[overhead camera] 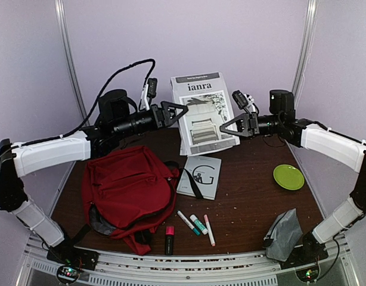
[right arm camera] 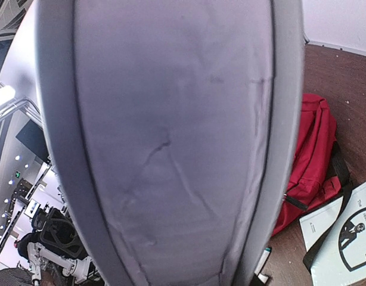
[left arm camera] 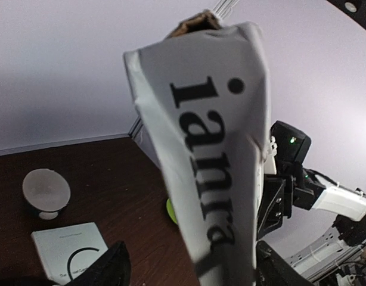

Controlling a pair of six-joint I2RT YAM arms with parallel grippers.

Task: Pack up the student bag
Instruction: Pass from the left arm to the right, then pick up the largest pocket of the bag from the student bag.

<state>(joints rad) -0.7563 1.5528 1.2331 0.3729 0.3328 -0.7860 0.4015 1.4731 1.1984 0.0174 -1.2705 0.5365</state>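
The right tool clamps one edge of the magazine; the left tool is open at the opposite edge. The student bag lies on the worktop.

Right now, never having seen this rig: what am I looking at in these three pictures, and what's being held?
Two robot arms are bolted at the near edge of the table, and each ends in a two-finger gripper. The wide picture comes from a fixed camera above and behind them. The other two come from a camera on each wrist, so the held magazine, titled "ianra", fills them. The right gripper appears to pinch one side and hold it up; the left gripper is open at the opposite side. Lying on the table are the red student bag, a thin book, a green plate, a grey pouch, a pink highlighter and three markers.
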